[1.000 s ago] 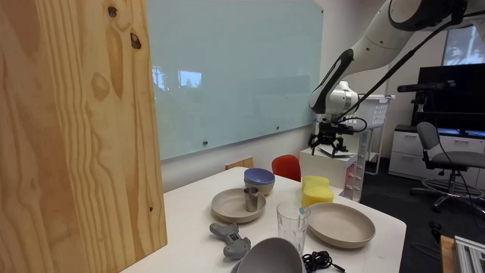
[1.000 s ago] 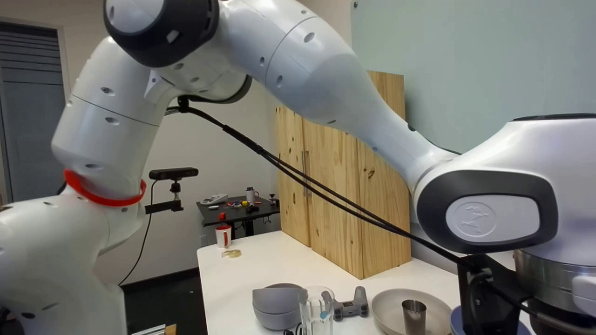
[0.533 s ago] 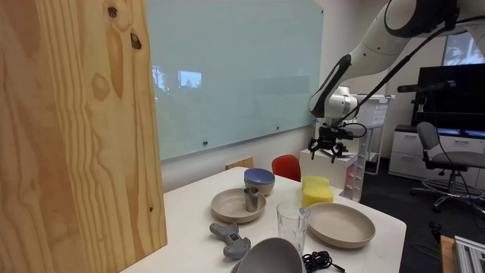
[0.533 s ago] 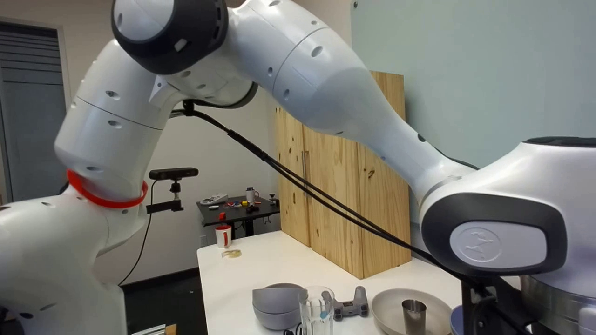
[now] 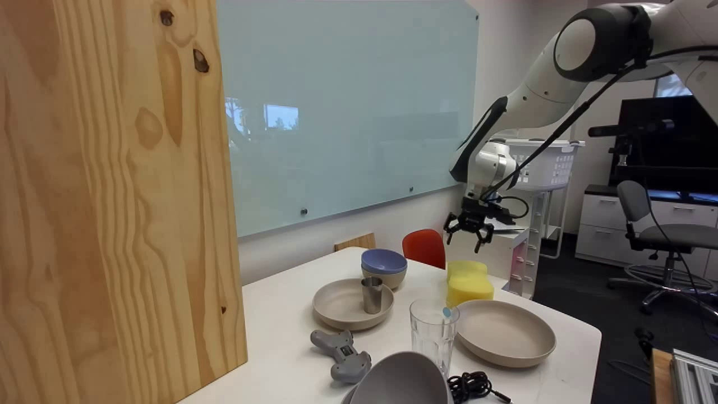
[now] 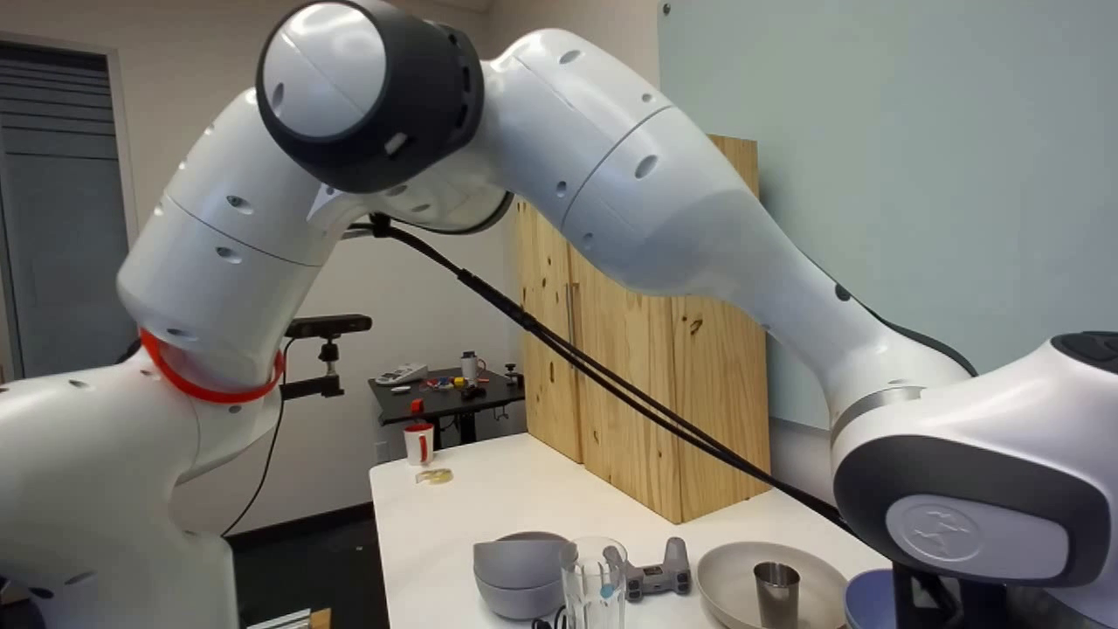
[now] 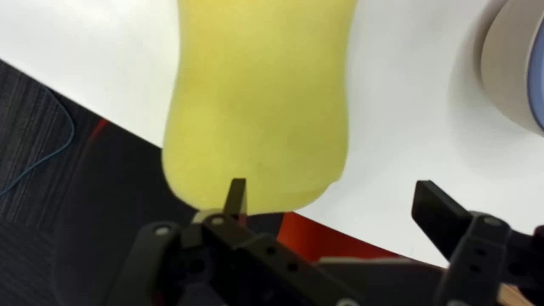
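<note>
My gripper (image 5: 463, 244) is open with nothing between its fingers. It hangs above a yellow, waisted sponge-like block (image 5: 470, 285) at the table's far edge, apart from it. In the wrist view the fingers (image 7: 331, 182) are spread wide. The left fingertip overlaps the near end of the yellow block (image 7: 259, 97) and the right one lies over white table (image 7: 391, 157). A blue bowl (image 5: 384, 260) sits in a beige bowl (image 5: 387, 278) beside the block. The blue bowl's edge shows in the wrist view (image 7: 537, 76). In an exterior view the fingers are out of frame below the arm.
A beige plate (image 5: 331, 317) holds a metal cup (image 5: 372, 296). Another beige plate (image 5: 507, 336) touches the block's near side. A clear glass (image 5: 432, 336), game controller (image 5: 343, 356), grey bowls (image 5: 401, 381) and coiled cable (image 5: 474, 386) stand nearer. A wooden cabinet (image 6: 672, 393) and red chair (image 5: 423, 247) border the table.
The arm has lowered. In an exterior view the gripper has moved down and left, nearer above the yellow block. The gripper stays open, and the objects on the table have not moved.
</note>
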Robot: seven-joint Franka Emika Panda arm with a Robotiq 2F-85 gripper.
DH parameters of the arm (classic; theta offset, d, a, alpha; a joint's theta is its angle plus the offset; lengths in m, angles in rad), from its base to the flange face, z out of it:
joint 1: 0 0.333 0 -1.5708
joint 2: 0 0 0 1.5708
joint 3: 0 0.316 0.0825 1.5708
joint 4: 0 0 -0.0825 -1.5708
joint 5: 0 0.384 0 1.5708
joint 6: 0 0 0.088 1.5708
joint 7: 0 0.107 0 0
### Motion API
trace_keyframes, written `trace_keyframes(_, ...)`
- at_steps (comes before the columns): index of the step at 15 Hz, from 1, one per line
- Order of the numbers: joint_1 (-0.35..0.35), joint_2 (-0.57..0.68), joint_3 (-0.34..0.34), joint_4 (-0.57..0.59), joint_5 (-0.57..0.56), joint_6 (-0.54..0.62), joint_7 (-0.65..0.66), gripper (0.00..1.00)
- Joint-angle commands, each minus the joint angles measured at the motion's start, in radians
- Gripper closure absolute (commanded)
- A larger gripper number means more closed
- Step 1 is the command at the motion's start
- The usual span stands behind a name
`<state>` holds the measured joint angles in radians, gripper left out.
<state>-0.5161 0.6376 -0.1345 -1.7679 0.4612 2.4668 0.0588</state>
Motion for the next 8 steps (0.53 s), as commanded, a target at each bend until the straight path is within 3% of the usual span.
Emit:
trace_keyframes(1, -0.025, 0.103, 0.04, 0.132, 0.06, -0.068, -0.013, 0.0)
trace_keyframes(8, 0.012, 0.115, 0.008, 0.25, 0.035, -0.35, 0.102, 0.0)
